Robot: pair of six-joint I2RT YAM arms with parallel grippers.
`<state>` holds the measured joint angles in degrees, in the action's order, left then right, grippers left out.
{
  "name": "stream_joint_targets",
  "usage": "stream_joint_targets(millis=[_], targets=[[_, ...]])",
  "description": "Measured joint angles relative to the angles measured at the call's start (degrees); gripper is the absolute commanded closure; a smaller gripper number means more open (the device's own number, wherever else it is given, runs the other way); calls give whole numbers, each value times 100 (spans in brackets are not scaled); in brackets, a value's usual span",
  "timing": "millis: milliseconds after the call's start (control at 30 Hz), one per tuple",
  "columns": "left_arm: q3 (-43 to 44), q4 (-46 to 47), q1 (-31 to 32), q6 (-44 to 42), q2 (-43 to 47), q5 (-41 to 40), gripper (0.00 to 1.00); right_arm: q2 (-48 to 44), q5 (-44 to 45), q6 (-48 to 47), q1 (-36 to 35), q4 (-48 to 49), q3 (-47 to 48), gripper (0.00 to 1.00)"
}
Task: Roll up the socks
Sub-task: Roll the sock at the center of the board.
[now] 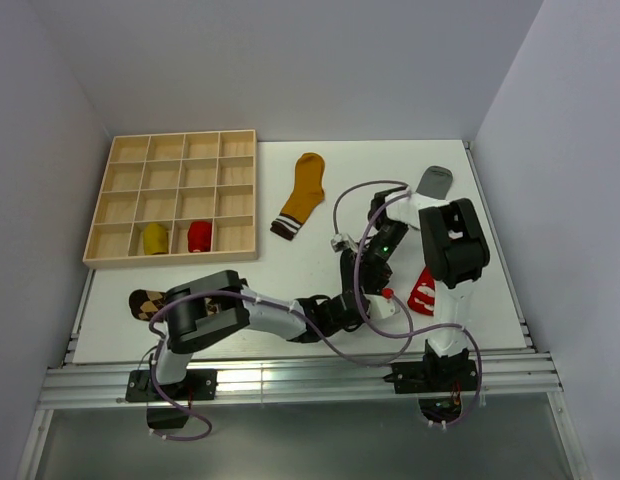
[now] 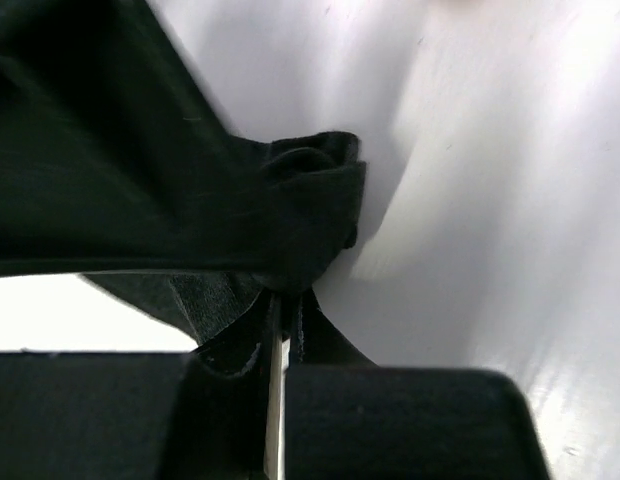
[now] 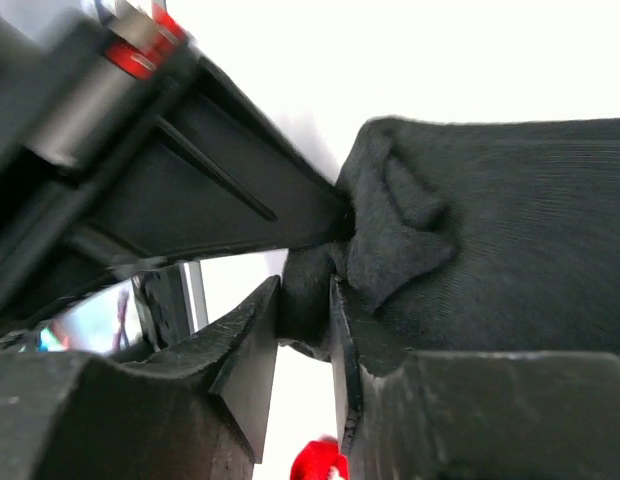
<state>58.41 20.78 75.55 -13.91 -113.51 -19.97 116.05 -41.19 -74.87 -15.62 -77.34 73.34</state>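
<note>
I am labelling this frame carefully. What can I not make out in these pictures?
Black sock: top view, left arm and right arm cover it; wrist views, edges cut it off.
Red sock: top view, right arm hides part.
Argyle sock: top view, left arm hides part.

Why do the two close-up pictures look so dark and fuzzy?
Left wrist view: the black sock sits very close to the lens, smeared at top left, and the table glares white. Right wrist view: the sock's knit is sharp, the background washed out white. Top external view: evenly lit and crisp.
</note>
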Motion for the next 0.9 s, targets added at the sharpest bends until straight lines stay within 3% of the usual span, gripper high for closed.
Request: stream_joint_targets(millis=[133, 400, 667, 900], targets=[[72, -238, -256, 511, 129, 778, 100, -455, -505, 229, 400, 155, 2, 60], [330, -1003, -868, 1471, 293, 2426, 100, -1071, -1276, 601, 1681, 444, 190, 60], [1491, -2575, -1545, 2243, -140, 4024, 100, -1434, -1580, 507, 2638, 625, 42, 60], [2817, -3960, -2072, 2898, -931, 5386, 100, -2918, -1495, 468, 2743, 1427, -1213, 54]])
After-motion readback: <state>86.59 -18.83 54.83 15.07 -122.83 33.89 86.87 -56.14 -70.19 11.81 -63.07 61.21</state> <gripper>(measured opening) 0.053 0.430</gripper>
